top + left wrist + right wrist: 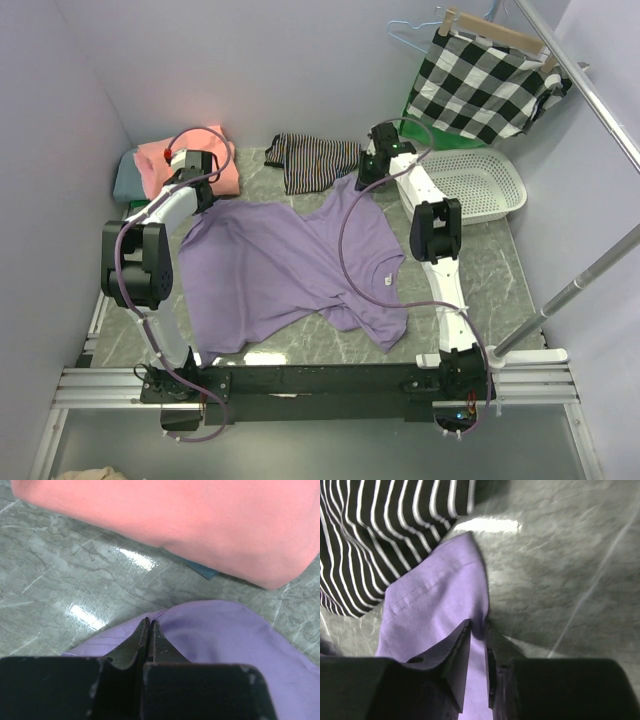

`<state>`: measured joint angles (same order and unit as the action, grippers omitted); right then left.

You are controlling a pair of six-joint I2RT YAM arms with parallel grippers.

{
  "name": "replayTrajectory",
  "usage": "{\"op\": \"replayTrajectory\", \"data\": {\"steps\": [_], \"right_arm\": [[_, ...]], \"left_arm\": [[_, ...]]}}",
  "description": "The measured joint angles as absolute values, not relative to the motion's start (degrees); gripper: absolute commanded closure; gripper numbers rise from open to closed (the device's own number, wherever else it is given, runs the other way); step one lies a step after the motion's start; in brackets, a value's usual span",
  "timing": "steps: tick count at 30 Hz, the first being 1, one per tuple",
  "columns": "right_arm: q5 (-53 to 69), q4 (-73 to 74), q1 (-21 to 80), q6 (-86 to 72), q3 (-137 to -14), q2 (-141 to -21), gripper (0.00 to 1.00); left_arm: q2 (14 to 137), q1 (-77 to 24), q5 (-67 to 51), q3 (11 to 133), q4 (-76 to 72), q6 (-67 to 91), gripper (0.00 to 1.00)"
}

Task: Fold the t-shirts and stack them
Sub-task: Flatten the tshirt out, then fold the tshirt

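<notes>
Table (pixel 500 270): stone-look, glossy w/ glare. Purple tee (pixel 280 265), pink tee (pixel 225 170): soft matt cloth, purple w/ stitched hem. Striped cloth (pixel 310 160): matt fabric. Basket (pixel 505 190): white plastic, slotted. Hanger (pixel 495 32): wood. Rail (pixel 580 75): shiny metal.

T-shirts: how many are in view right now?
3: lavender t-shirt spread mid-table, salmon t-shirt folded far left, grey-teal t-shirt beneath it, mostly hidden. The striped garment may be another.
</notes>
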<state>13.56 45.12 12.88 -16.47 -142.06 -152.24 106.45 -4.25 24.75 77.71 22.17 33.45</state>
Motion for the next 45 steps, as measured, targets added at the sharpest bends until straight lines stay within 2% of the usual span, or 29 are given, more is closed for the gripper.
{"op": "replayTrajectory", "data": {"steps": [1, 2, 9, 20, 33, 38, 45], "right_arm": [[13.56, 45.36, 13.02, -16.40, -142.06, -152.27, 0.97], [13.43, 45.58, 13.23, -16.36, -142.06, -152.27, 1.00], [13.08, 43.59, 13.63, -15.99, -139.26, -151.13, 1.00], [8.47, 36.77, 12.84, -15.46, -117.62, -133.95, 1.00], [-0.45, 32.62, 9.19, -13.78, -113.21, -115.15, 1.00], [-0.25, 32.42, 8.32, -13.54, -113.12, -114.74, 1.00], [6.87, 30.74, 8.23, -14.06, -109.19, -114.80, 1.00]], "left_arm": [[106.45, -4.25, 24.64, 77.71, 22.17, 33.45, 0.99], [106.45, -4.25, 24.53, 77.71, 22.17, 33.45, 0.99], [106.45, -4.25, 23.73, 77.71, 22.17, 33.45, 0.99], [102.17, -4.25, 22.52, 78.70, 25.08, 31.90, 0.99], [100.03, -4.25, 22.22, 85.56, 28.18, 27.07, 0.99], [100.40, -4.25, 22.09, 85.60, 28.14, 26.02, 0.99], [103.20, -4.25, 22.11, 85.67, 28.71, 25.65, 0.99]]}}
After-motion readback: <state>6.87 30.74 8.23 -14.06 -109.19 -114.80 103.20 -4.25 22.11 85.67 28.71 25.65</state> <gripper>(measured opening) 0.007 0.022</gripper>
